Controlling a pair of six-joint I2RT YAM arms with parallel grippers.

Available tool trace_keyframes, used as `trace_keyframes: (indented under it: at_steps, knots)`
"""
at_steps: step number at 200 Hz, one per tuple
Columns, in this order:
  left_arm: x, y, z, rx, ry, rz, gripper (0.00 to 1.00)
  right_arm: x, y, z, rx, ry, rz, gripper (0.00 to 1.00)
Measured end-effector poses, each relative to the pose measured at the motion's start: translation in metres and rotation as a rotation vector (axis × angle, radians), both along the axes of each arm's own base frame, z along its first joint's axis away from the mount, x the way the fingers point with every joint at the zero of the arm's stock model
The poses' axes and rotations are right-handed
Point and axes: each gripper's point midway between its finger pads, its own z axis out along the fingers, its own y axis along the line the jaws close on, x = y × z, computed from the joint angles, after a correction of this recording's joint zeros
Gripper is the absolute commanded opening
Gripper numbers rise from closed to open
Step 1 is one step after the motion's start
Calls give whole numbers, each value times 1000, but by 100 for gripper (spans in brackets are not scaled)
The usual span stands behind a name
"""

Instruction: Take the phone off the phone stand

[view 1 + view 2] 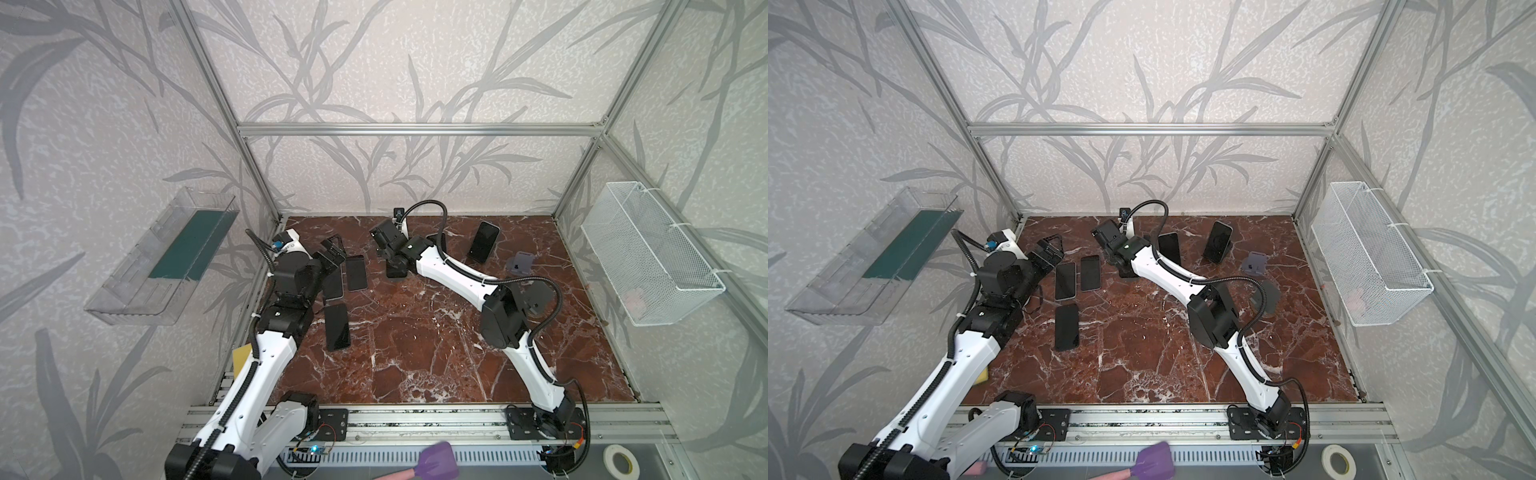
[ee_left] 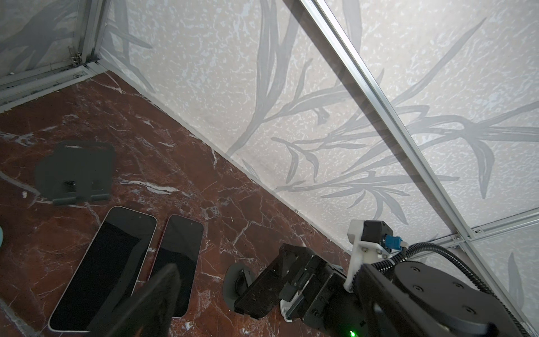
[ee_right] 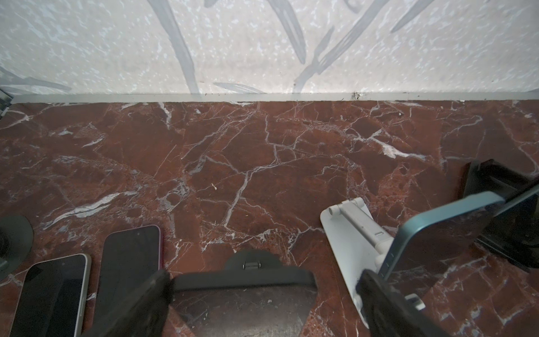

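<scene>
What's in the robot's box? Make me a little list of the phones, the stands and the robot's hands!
table: red marble
flat phones: a side-by-side pair and a single phone nearer the front
propped phones: a blue phone on a white stand; a dark phone beside it
left gripper: open, empty
right gripper: open, fingers either side of a phone on a dark stand

a robot lab test cell: aluminium frame [image 1: 415, 129], leaf-print wall panels [image 1: 374, 62], red marble-look tabletop [image 1: 415, 353], left arm [image 1: 270, 361] and right arm [image 1: 449, 268] bolted to a front rail [image 1: 415, 419], wire basket [image 1: 648, 257] and clear bin [image 1: 137, 282] hung on the sides.
</scene>
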Motion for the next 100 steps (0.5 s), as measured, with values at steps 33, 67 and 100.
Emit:
trace_keyframes:
  at_steps: [33, 67, 100]
  knots:
    - [1, 1, 0, -1, -2, 1, 95, 4, 2, -15, -1, 17, 4, 96]
    - [1, 1, 0, -7, 0, 0, 94, 5, 5, -23, 13, 15, 8, 92]
    - [1, 0, 0, -9, 0, -2, 94, 3, 4, -51, 22, 30, 3, 84]
